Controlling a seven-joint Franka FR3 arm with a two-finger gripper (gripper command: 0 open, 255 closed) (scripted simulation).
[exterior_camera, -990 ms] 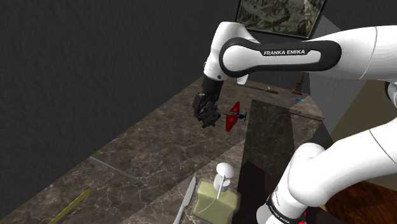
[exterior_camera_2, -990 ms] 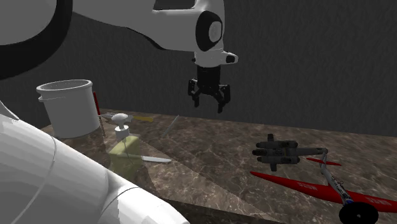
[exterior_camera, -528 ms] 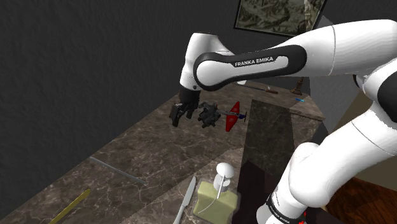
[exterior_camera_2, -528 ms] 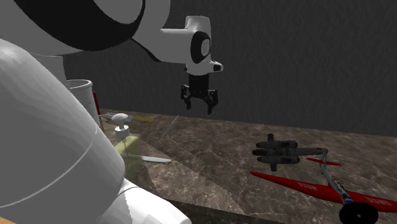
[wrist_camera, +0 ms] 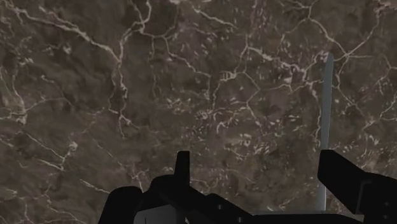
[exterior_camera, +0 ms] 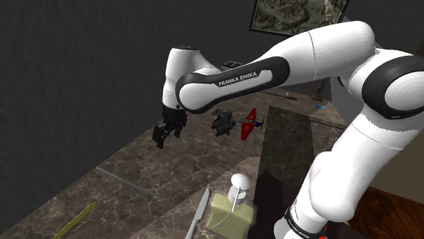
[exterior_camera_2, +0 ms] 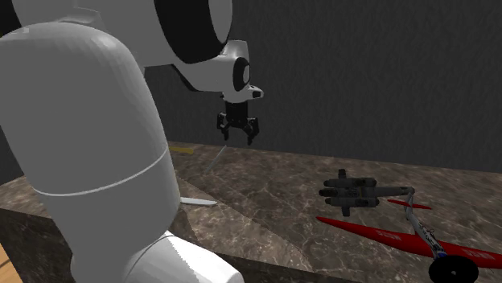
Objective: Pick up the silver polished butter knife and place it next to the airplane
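Note:
My gripper (exterior_camera: 162,140) hangs open and empty above the dark marble counter (exterior_camera: 170,170), well to the shoulder view's left of the airplane. The airplane (exterior_camera: 248,125) is red with a dark engine block (exterior_camera: 221,123), and it lies at the second exterior view's right (exterior_camera_2: 386,233). A silvery knife (exterior_camera: 198,214) lies flat beside the soap bottle; its blade (exterior_camera_2: 198,201) shows past the arm. A slim grey strip (exterior_camera: 124,181) lies on the counter under the gripper (exterior_camera_2: 238,138). In the wrist view this strip (wrist_camera: 326,121) runs just inside the right finger of the gripper (wrist_camera: 257,184).
A pale green soap bottle (exterior_camera: 231,210) with a white pump stands near the counter's front edge. A yellow flat stick (exterior_camera: 76,221) lies at the shoulder view's lower left. A dark wall (exterior_camera: 81,81) backs the counter. My arm's white link (exterior_camera_2: 88,145) blocks the second exterior view's left.
The gripper has swung away from the airplane toward the shoulder view's left and somewhat lower, still open. The arm now hides the white cup and soap bottle in the second exterior view.

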